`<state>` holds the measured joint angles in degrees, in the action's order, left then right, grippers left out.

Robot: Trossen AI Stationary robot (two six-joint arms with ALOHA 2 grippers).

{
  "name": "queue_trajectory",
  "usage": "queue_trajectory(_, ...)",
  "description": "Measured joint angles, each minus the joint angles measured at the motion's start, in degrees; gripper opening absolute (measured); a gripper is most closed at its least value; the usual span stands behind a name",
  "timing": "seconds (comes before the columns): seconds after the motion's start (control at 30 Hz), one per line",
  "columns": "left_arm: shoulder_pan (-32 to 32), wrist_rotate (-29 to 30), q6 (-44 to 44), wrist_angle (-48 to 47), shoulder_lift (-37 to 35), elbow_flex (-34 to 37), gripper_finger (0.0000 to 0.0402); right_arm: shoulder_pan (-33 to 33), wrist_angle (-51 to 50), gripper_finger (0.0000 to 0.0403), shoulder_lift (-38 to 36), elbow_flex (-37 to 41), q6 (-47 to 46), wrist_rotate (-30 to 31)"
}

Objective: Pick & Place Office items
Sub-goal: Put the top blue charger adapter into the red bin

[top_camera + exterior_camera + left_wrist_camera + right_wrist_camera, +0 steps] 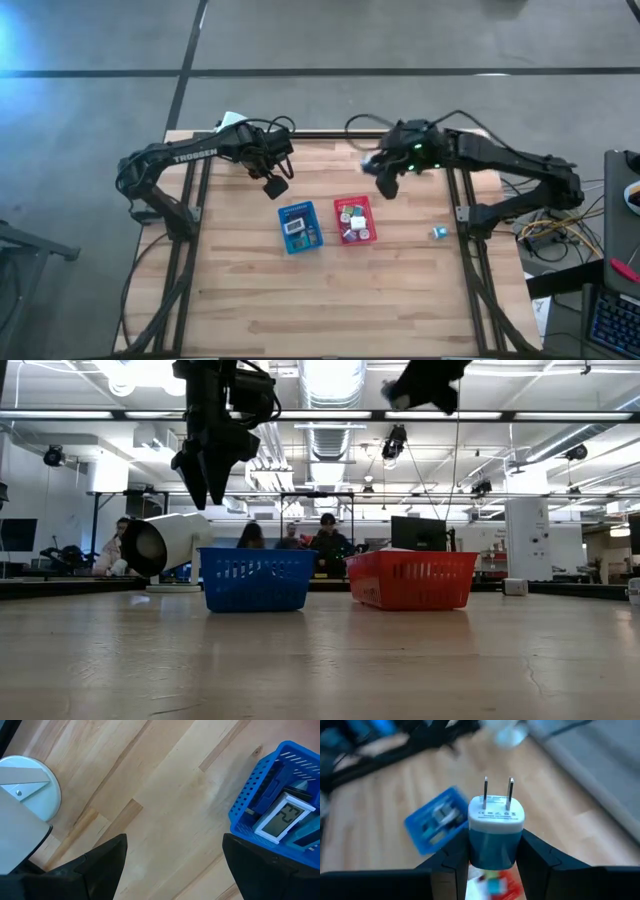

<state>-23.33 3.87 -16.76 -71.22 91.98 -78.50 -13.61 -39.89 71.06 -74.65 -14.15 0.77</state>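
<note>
Charger [495, 832] (right-held) above table edge [330, 134]

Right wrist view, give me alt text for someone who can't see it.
The right end effector grips a blue and white plug-in charger, its two metal prongs pointing away from the camera. Below it lie a wooden table, a blue basket of items and part of a red basket.

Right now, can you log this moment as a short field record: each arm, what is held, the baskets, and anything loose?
left gripper: open, empty, above the table beside the blue basket
right gripper: shut on a blue and white plug adapter, prongs outward, raised near the red basket
baskets: side by side, both hold items
loose: small teal piece on the table's right
</note>
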Motion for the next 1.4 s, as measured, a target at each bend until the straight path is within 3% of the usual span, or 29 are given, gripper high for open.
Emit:
queue_trajectory(0.1,0.0,0.0,0.0,0.0,0.0,0.0,0.0332,1.4,0.1,0.0116,4.1,1.0,-0.4,-6.1)
queue_trajectory(0.3,0.0,0.0,0.0,0.0,0.0,0.0,0.0332,4.7,-0.4,0.0116,11.7,1.0,0.0,-11.4)
queue_trajectory(0.77,0.0,0.0,0.2,-0.2,0.0,0.0,0.0332,5.3,-11.4,0.0116,14.3,-2.8,2.4,-10.8)
queue_trajectory(1.4,0.0,0.0,0.0,-0.2,0.0,0.0,0.0332,4.9,-14.6,0.0116,16.1,-0.2,-2.1,-11.4)
